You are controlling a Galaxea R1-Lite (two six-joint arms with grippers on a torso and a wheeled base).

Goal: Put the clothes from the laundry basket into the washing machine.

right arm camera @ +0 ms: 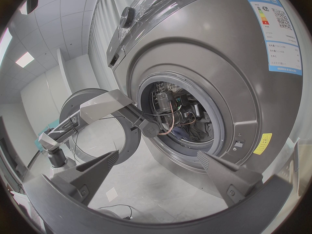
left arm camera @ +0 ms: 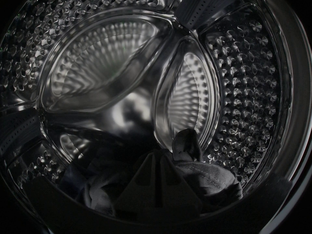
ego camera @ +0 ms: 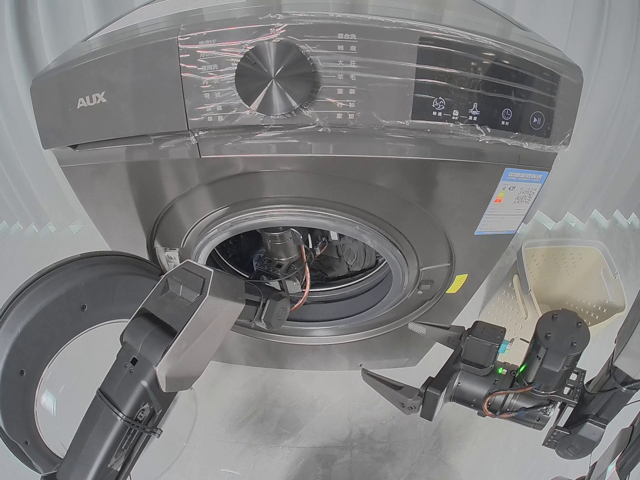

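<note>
The grey washing machine [ego camera: 373,188] stands with its round door [ego camera: 60,315] swung open to the left. My left arm reaches through the opening into the steel drum [left arm camera: 247,82]. Inside it, my left gripper [left arm camera: 158,155] is shut, with a fold of a dark garment [left arm camera: 208,179] rising right at its tips. More dark clothes [ego camera: 347,255] lie on the drum floor. My right gripper [ego camera: 387,349] hangs open with nothing in it, low in front of the machine and right of the opening. The cream laundry basket [ego camera: 573,275] leans beside the machine at the right, with no clothes visible inside.
Bare grey floor [ego camera: 300,415] spreads in front of the machine. The open door takes up the space at the lower left. Pleated white curtains [ego camera: 600,68] hang behind. A cable [right arm camera: 120,208] lies on the floor near my right gripper.
</note>
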